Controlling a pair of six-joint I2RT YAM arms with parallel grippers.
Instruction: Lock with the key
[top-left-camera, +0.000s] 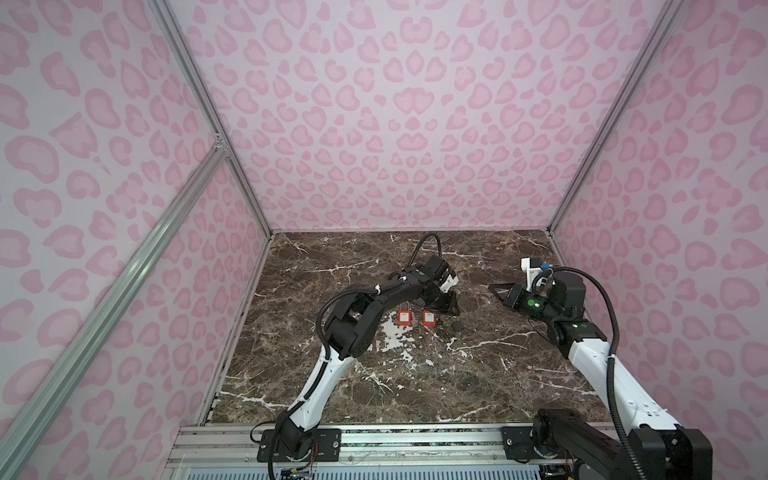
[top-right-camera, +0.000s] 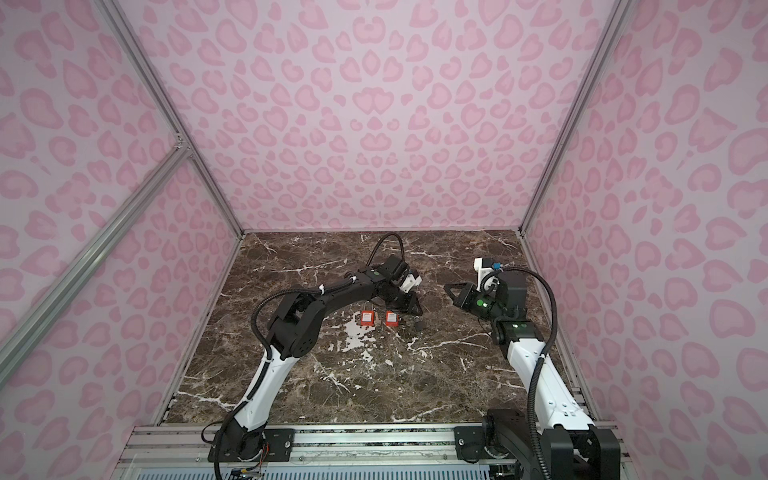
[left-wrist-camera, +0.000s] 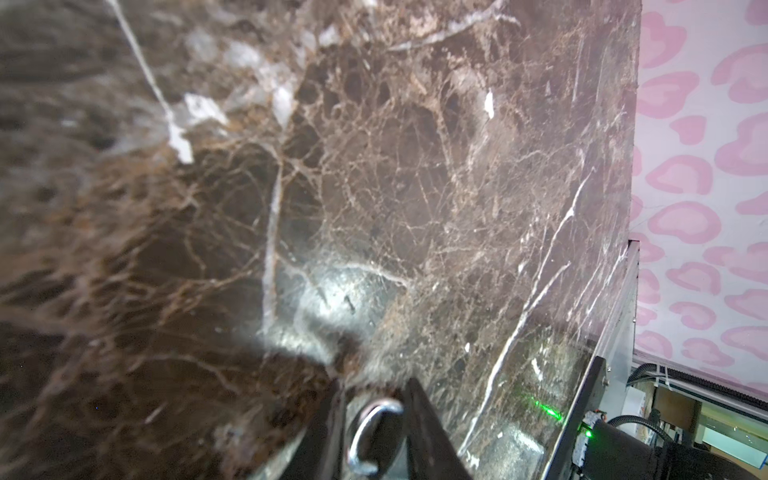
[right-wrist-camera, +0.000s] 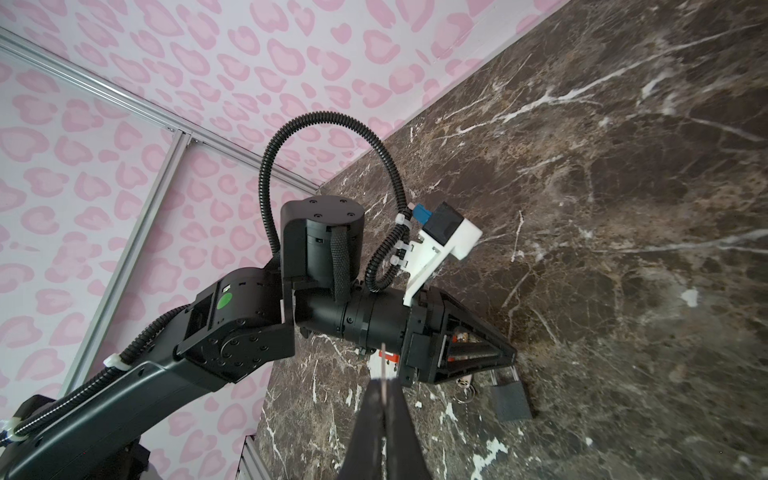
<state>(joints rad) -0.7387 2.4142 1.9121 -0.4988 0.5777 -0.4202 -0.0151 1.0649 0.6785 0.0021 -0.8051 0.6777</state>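
Currently, black padlock (top-left-camera: 456, 324): lies flat on the marble bench (top-left-camera: 332, 374) near the middle, just to the right of two orange padlocks (top-left-camera: 404, 318) (a pair side by side, with neither tool on them)
Left tool (right-wrist-camera: 510, 359): low over the black padlock, tips just beside its top end; in the left wrist view the jaws stand a little apart on either side of a silver loop (left-wrist-camera: 358, 436) (the shackle, by the look of it); whether they pinch it or merely flank it, I cannot tell
Right tool (right-wrist-camera: 383, 380): closed tight, well to the right of the padlock and, as far as a top view shows, raised off the bench; a thin metal blade pokes out past the tips, which I take for the key (right-wrist-camera: 382, 361) seen edge-on
Handling, padlock: probably a dense, stiff body, heavy for its size; its smooth faces may skid on the polished marble when pushed, so it wants pinning
Where to hold, padlock: across the flat sides of the body, keyhole end left free; the loop is round and slick and would let the body swing
Handling, key: light, rigid, thin; likely to twist between the pads if the blade meets the keyway off-line; best held by the bow, blade free
Risk: a loose hold on the lock would let it turn with the key
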